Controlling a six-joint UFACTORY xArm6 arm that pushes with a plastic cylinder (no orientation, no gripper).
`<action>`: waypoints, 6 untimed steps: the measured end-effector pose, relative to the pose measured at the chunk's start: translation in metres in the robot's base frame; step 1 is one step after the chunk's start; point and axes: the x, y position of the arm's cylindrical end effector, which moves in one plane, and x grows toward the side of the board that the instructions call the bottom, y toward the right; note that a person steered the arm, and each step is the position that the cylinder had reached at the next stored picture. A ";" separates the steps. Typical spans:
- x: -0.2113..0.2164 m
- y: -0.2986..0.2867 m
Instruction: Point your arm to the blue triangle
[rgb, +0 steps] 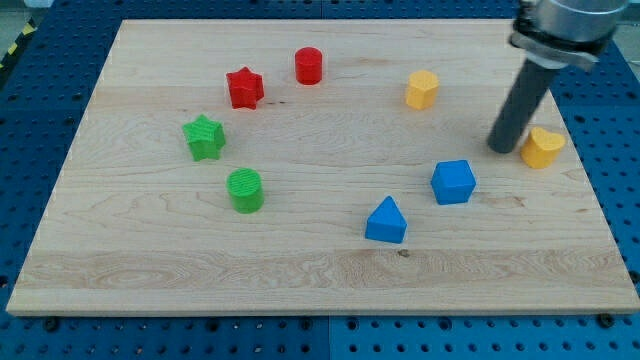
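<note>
The blue triangle (386, 220) lies on the wooden board (300, 270), lower middle-right. My tip (502, 148) rests on the board at the right, well above and to the right of the triangle. A blue cube (453, 182) sits between the tip and the triangle, just below-left of the tip. A yellow block (542, 147) lies close to the tip's right side.
A second yellow block (422, 89) lies up and left of the tip. A red cylinder (309, 65) and red star (244, 87) sit near the top middle. A green star (205, 137) and green cylinder (245, 190) lie at the left.
</note>
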 end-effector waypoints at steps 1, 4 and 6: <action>0.008 -0.078; 0.068 -0.093; 0.068 -0.016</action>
